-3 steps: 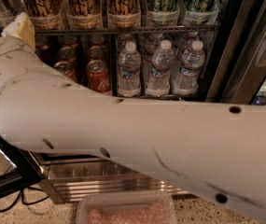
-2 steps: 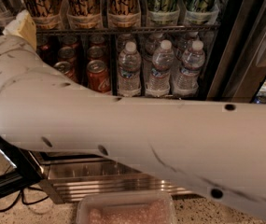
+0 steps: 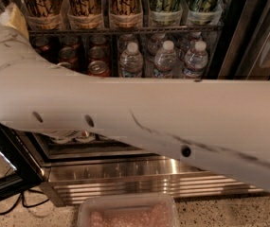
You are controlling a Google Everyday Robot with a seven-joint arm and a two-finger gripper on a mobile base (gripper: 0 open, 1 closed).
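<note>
My white arm (image 3: 139, 112) crosses the whole view from the upper left to the right edge, in front of an open drinks fridge. The gripper is out of view, so nothing shows what it holds or touches. Behind the arm, three water bottles (image 3: 165, 59) stand on the middle shelf, with red cans (image 3: 98, 68) to their left. On the top shelf are tall brown cans (image 3: 125, 4) and green cans (image 3: 165, 1).
The fridge's steel base grille (image 3: 144, 178) runs below the arm. A clear plastic container (image 3: 127, 212) with pinkish contents lies on the speckled floor in front of it. A dark door frame (image 3: 248, 32) stands at the right and black cables (image 3: 11, 202) lie at the lower left.
The arm sits higher in the picture and has shifted slightly left across the view. The fridge and its contents have not moved.
</note>
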